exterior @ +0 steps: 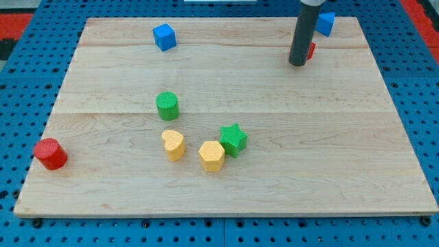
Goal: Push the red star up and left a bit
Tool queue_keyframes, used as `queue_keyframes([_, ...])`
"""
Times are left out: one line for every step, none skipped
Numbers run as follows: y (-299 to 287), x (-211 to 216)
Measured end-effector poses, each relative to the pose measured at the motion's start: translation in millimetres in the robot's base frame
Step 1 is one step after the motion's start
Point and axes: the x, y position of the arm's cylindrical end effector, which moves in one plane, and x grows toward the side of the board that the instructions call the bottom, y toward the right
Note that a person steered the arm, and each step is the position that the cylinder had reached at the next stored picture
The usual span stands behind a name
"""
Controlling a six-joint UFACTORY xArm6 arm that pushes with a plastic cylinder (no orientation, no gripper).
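Observation:
The red star (311, 50) is mostly hidden behind my rod at the view's top right; only a red sliver shows on the rod's right side. My tip (298, 64) rests on the wooden board (219, 199), touching or just left of and below that red block. A blue block (325, 22) sits just above and to the right of it, partly behind the rod.
A blue cube (164, 36) lies at the top left. A green cylinder (167, 106) stands left of centre. A yellow heart (173, 145), a yellow hexagon (212, 156) and a green star (233, 139) cluster lower middle. A red cylinder (50, 154) sits at the left edge.

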Motion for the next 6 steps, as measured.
queue_keyframes([-57.1,32.0])
queue_keyframes([-72.5,50.9])
queue_keyframes([-75.8,50.8])
queue_keyframes([-75.8,55.6])
queue_keyframes([-75.8,60.9])
queue_keyframes([-76.1,60.9])
